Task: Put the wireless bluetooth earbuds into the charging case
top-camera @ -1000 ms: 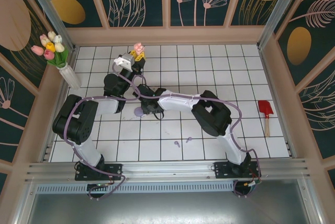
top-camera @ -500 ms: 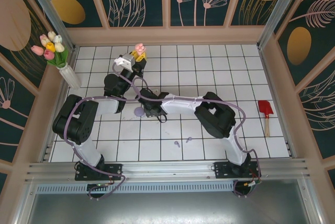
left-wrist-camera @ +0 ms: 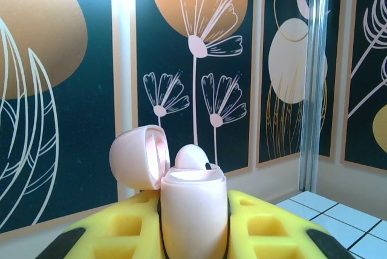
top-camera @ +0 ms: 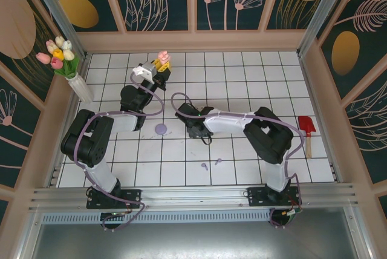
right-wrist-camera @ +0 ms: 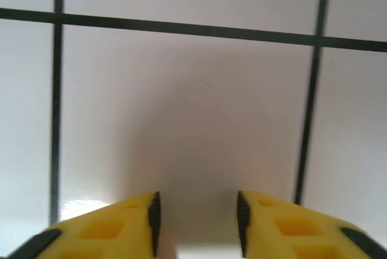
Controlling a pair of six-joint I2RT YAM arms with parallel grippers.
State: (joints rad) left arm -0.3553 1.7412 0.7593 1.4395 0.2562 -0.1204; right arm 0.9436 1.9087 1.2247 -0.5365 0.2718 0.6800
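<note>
My left gripper is shut on a pale pink charging case, held up near the back wall. Its lid stands open to the left, and one pale pink earbud sits in it. A closed lilac case lies on the tiles. Two lilac earbuds lie loose nearer the front. My right gripper hovers low over bare white tile, right of the lilac case. Its jaws stand apart with a pale blur at the frame's bottom edge that I cannot identify.
A vase of tulips stands at the back left corner. A red toy spatula lies at the right side of the tiled floor. Tall walls fence the floor on three sides.
My right arm has swung to the right, away from the lilac case, and its jaws have spread wider. The left arm and the pink case have not moved.
</note>
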